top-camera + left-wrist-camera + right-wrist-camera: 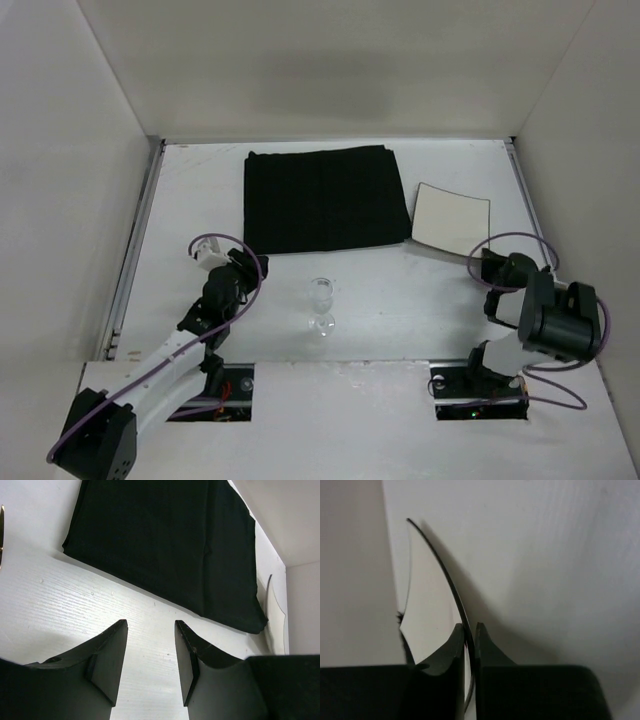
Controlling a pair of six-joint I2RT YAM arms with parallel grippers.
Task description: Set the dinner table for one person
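The dinner table (400,300) is a matte white top. On it, at the back, lies a black cloth placemat (325,198) (165,545). A white square plate (450,222) (427,610) with a thin dark rim is just right of the placemat, and its near edge sits between the fingers of my right gripper (482,264) (470,627), which is shut on it. A clear stemmed glass (321,305) stands upright in the middle. My left gripper (243,264) (150,630) hovers open over bare table near the placemat's front left corner, holding nothing.
White walls enclose the table on the left, back and right. Metal rails (135,250) run along the side edges. The plate (275,610) shows at the far right of the left wrist view, beyond the placemat.
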